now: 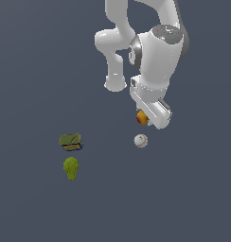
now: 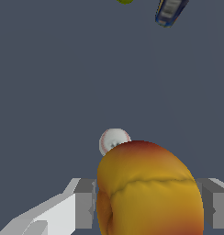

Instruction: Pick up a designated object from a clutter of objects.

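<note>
The designated object, a red and yellow-orange fruit (image 1: 141,117), sits half hidden under the white hand in the exterior view. It fills the lower middle of the wrist view (image 2: 150,183), pressed between two grey fingers (image 2: 84,204) of my gripper (image 2: 148,204), which is shut on it. The rest of the clutter of objects lies on the floor. The white baseball (image 1: 140,140) is just below the fruit in the exterior view and looks small beyond it in the wrist view (image 2: 113,140).
An olive-green boxy item (image 1: 70,142) and a green lumpy fruit (image 1: 71,168) lie together toward the exterior view's left, well apart from the gripper. The arm's white links (image 1: 115,52) rise behind the hand. The floor is plain dark grey.
</note>
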